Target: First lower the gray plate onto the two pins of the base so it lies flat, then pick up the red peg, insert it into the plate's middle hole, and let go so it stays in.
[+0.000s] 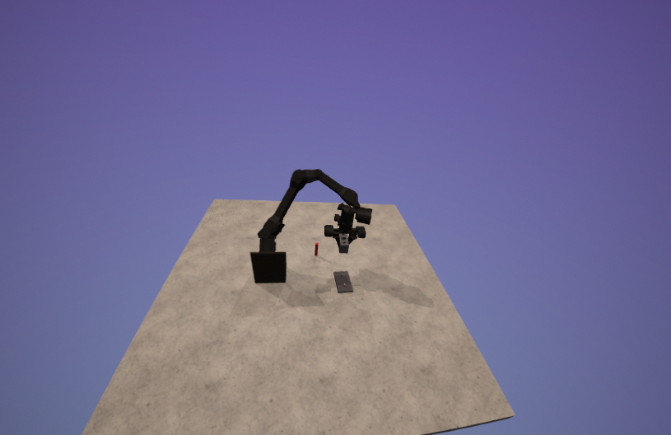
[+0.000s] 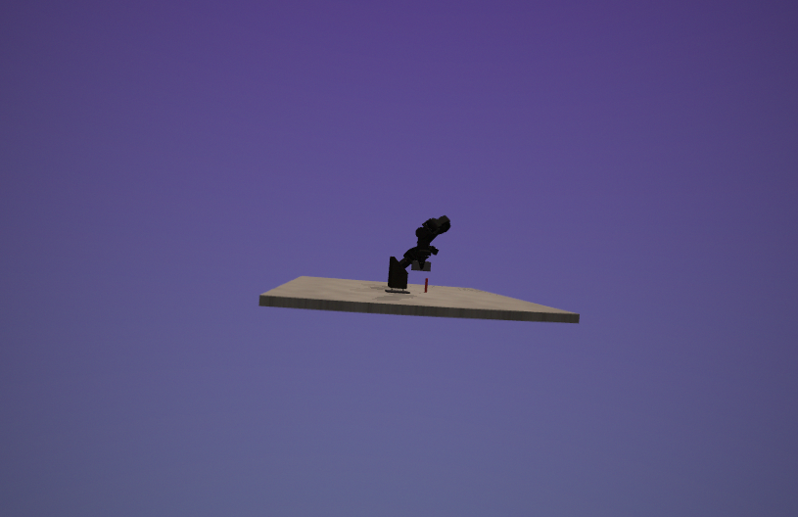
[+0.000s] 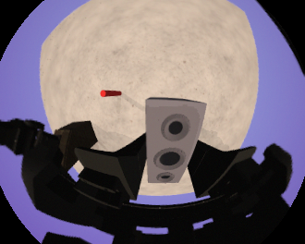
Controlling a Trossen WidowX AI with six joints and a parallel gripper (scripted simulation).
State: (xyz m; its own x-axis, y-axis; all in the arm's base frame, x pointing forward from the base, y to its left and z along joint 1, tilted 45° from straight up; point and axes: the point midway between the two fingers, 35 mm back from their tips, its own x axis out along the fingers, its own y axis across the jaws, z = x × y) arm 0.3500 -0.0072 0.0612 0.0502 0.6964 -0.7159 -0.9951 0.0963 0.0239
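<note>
Clamped on the gray plate (image 1: 342, 245) (image 2: 425, 266) (image 3: 156, 139) at the gripper (image 1: 342, 248) (image 2: 421, 265) (image 3: 164, 135) — held above the tabletop (image 1: 305, 348) (image 2: 411, 305) (image 3: 142, 55). Looks thick, block-like, three round holes showing in wrist view. Not yet on the two-pin base (image 1: 342, 287) (image 2: 390, 291). Probably still in step one; next, line up holes over pins, then lower level — could jam if skewed. Red peg (image 1: 316, 250) (image 2: 426, 285) (image 3: 112, 93) upright near base, untouched.

The tabletop (image 1: 315, 348) (image 2: 411, 302) (image 3: 161, 55) looks like mottled matt stone; the red peg (image 1: 316, 250) (image 2: 426, 285) (image 3: 112, 93), seen small, perhaps smooth plastic.
</note>
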